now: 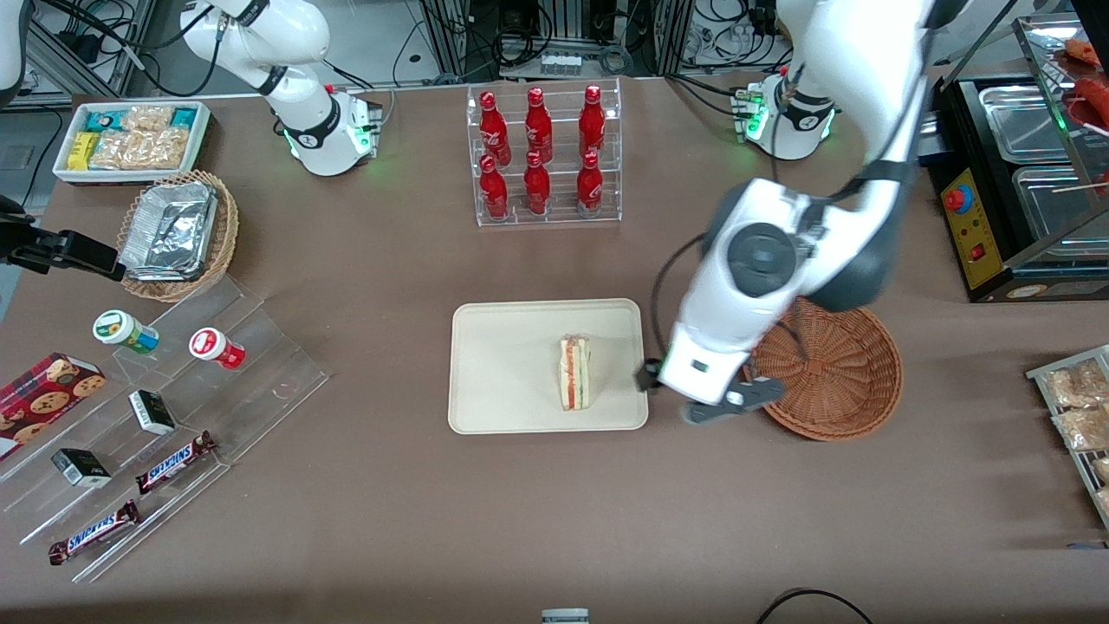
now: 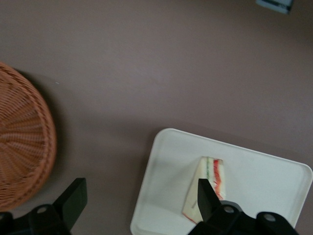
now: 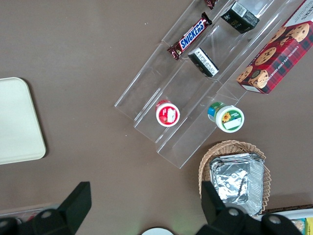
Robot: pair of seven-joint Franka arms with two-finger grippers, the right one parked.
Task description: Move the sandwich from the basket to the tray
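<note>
Brown matte worktop (image 1: 390, 520) under everything. Seen from the front: cream-white flat tray (image 1: 502, 364) with rounded corners and a low rim, near the middle; on it, toward the working arm's end, the wedge-shaped sandwich (image 1: 574, 373), pale bread, red, white and green layers on its cut side facing up. Just beside the tray, toward the working arm's end, the round reddish-brown woven basket (image 1: 832, 373), shallow, nothing visible inside, partly covered by the white arm. Hand (image 1: 684, 394) hanging over the strip of worktop between tray and basket, fingers spread wide, gripping nothing. Clearer from the left wrist camera: hand (image 2: 139, 196) open, one black finger (image 2: 73, 198) over bare worktop near the basket (image 2: 19, 142), the other overlapping one corner of the sandwich (image 2: 205, 188) in the picture; no contact; tray (image 2: 264, 171) smooth and glossy there, wicker ribs sharp. Only from the front: clear rack of six red bottles (image 1: 541, 156), farther from the camera than the tray. Toward the parked arm's end: lighter tan wicker basket with foil trays (image 1: 178, 234), white bin of snack packets (image 1: 130, 139), clear stepped stand (image 1: 260, 381) with two small cups, chocolate bars and small dark boxes, plus a cookie box (image 1: 43, 394). Same stand and foil trays shown close by the right wrist camera, along with one end of the tray.
</note>
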